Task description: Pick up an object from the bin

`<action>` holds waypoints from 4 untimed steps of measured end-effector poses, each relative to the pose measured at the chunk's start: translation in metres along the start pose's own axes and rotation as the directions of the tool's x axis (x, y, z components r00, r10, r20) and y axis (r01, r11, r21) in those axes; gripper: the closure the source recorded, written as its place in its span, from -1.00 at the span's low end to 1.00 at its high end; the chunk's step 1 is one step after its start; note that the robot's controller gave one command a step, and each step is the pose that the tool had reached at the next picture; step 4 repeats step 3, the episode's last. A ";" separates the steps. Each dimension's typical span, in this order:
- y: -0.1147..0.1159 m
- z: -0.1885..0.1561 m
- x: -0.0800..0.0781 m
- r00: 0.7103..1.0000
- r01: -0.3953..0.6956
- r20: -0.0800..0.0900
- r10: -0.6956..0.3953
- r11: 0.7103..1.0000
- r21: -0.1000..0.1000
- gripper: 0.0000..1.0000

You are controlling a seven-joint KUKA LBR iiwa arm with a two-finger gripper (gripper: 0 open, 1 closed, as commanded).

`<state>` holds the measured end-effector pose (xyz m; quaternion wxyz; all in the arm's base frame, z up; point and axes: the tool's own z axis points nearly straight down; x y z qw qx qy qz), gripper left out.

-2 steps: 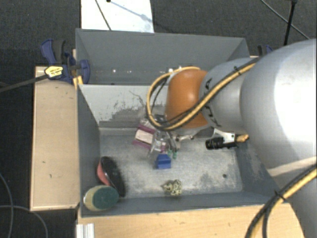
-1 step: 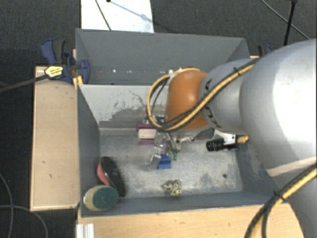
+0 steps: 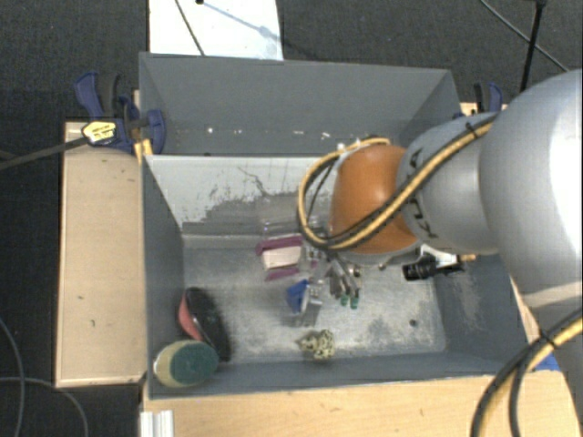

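Small blue thing [image 3: 298,294] lies near the centre of the bin floor [image 3: 401,321]. Jaws sit right at it, on its 3 o'clock side; contact not clear. Cannot tell whether the jaws are apart, together or clamped on it, since wrist parts hide them. Pink-and-white block [image 3: 281,255] is just beside the blue thing at 11 o'clock. Small crumpled olive-tan lump [image 3: 317,344] is near at 5 o'clock, apart from it. Black-and-pink oblong thing [image 3: 204,320] is well apart at 8 o'clock, by the left wall. Round thing with dark green top [image 3: 188,363] is just beside that, in the bin's 7 o'clock corner. Orange wrist cover [image 3: 364,198] with yellow-black cables is at 1 o'clock from the jaws. Grey arm [image 3: 519,171] enters from 3 o'clock.
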<state>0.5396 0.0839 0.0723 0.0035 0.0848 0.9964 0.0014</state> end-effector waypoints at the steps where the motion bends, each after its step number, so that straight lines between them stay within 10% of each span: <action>1: 0.000 -0.002 -0.002 1.000 -0.004 0.006 0.004 1.000 -0.001 1.00; 2: 0.029 -0.127 0.013 1.000 0.010 0.002 -0.010 1.000 -0.001 1.00; 3: 0.022 -0.223 -0.024 1.000 0.000 0.007 0.000 1.000 -0.001 1.00; 4: 0.022 -0.223 -0.024 1.000 0.000 0.007 0.000 1.000 -0.001 1.00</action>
